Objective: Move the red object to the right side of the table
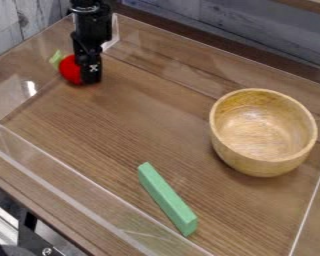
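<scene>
Open pincer hovering at red toy fruit in upper left

The dark wood-grain table (123, 140) is filling most of the frame. The round wooden bowl (263, 131) is sitting at the right, its hollow facing up. The flat green block (167, 199) is lying at a slant in the lower middle. The black pincer (84, 69) is reaching down from the top edge into the upper left, its jaws standing open. The red toy fruit (72, 70), its green leafy tip pointing up and left, is lying right at the pincer's lower end, partly hidden behind it; whether they are touching is unclear.
</scene>
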Available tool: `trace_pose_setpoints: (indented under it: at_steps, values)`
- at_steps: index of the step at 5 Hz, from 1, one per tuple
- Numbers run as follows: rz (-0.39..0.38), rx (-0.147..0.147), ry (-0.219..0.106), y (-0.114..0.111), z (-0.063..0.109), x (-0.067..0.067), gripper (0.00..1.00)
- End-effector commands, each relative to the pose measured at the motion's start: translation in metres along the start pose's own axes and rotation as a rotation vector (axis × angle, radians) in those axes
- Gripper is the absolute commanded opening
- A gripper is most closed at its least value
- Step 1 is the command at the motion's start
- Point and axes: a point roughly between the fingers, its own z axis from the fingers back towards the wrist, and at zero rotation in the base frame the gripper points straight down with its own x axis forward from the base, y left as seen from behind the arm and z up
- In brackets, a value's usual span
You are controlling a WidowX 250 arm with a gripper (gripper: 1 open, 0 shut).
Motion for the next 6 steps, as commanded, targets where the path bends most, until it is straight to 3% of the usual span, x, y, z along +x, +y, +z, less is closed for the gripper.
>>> trace_pose_setpoints:
  at_steps: [1,3,5,6]
  values:
    - [0.036,0.017,-0.014,0.016,0.002,-0.02,1.0]
    - [0.006,0.0,-0.03,0.017,-0.018,-0.024,1.0]
    - [0.132,-0.035,-0.05,0.018,-0.011,-0.019,1.0]
    - [0.173,-0.052,-0.058,0.015,-0.017,-0.026,1.0]
